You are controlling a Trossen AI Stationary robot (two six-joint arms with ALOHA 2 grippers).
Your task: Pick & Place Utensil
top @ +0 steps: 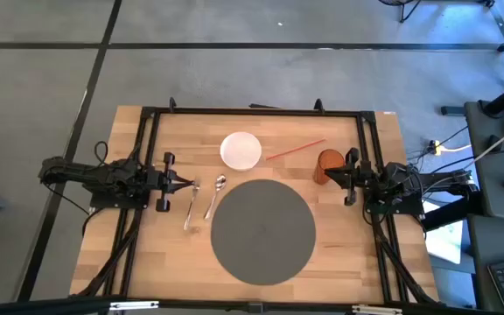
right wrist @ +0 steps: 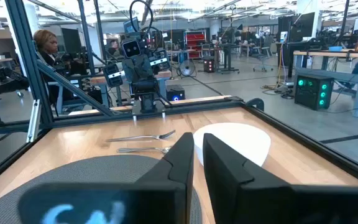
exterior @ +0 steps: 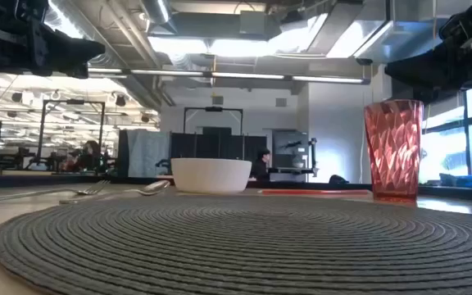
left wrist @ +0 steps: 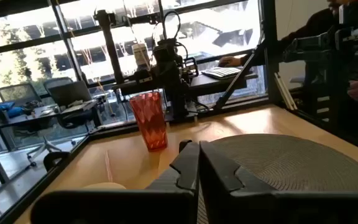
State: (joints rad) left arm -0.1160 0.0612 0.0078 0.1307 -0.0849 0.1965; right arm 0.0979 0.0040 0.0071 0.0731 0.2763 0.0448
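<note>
One fork point(top: 190, 206), one spoon point(top: 215, 194) (side by side); left gripper point(top: 187, 183) and right gripper point(top: 327, 173) both closed, empty.

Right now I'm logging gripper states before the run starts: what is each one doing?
Left gripper: shut, holding nothing, beside the fork.
Right gripper: shut, holding nothing, by the red cup.

Round grey placemat point(top: 262, 230) on wooden table point(top: 348, 254), fork point(top: 191, 206) and spoon point(top: 215, 194) left, white bowl point(top: 241, 150) above.

White bowl point(top: 241, 150), red straw point(top: 295, 150), red tumbler point(top: 327, 164) beside grey placemat point(top: 262, 231)
</note>
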